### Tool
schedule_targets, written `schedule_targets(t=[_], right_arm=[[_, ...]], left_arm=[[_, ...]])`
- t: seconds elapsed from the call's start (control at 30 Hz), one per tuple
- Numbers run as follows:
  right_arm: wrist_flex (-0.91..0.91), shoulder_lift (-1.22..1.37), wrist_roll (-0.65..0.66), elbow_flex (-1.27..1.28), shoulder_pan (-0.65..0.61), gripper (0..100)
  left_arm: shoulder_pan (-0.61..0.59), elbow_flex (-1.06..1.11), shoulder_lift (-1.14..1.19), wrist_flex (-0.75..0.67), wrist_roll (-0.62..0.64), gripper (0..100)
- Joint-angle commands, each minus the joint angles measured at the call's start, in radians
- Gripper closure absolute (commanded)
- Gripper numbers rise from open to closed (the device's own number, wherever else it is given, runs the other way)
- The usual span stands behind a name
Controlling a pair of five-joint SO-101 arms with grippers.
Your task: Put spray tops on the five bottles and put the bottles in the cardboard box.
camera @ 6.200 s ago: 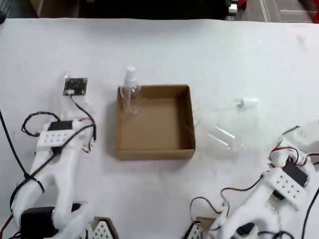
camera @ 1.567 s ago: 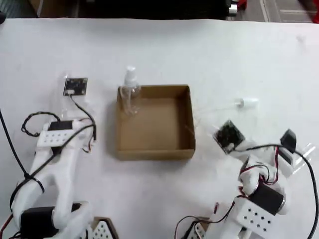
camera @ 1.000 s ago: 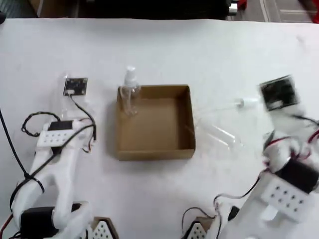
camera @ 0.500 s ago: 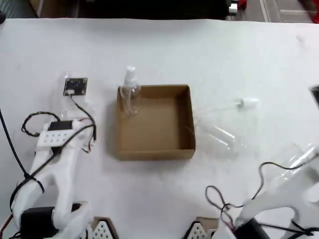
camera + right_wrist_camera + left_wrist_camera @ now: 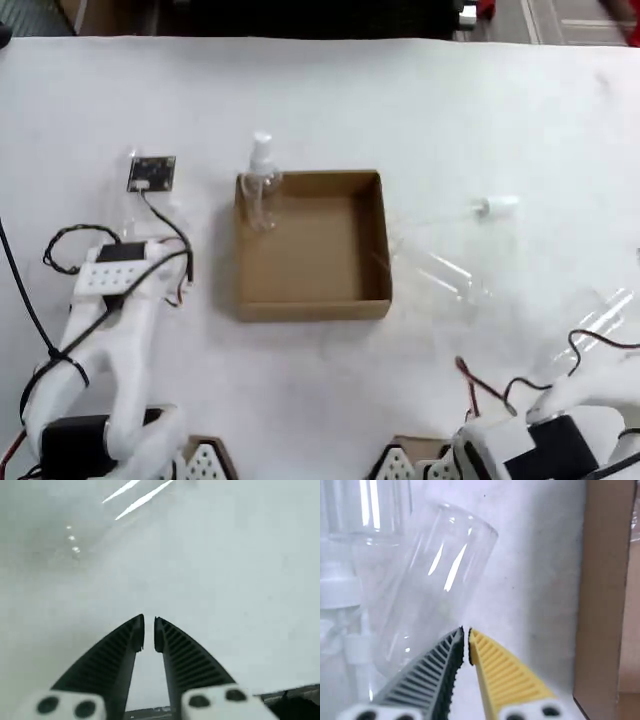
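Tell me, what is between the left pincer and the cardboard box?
Only bare white table, seen in the left wrist view. The clear bottle lies on the left pincer's other side, away from the cardboard box.

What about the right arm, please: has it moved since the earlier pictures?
Yes. The right arm was already well clear of the cardboard box and has shifted to the near right corner of the table.
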Motion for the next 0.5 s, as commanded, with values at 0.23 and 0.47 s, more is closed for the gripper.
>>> schedule_targets(t=[0.23,0.47], right_arm=[[-0.387,0.122,0.153,0.262,-0.101,98.3],[-0.337,0.133,-0.015,0.279,-0.260,98.3]], left_arm=[[-0.005,-0.044,-0.027,-0.018,0.005,98],[-0.004,-0.044,-0.027,-0.017,0.005,98]])
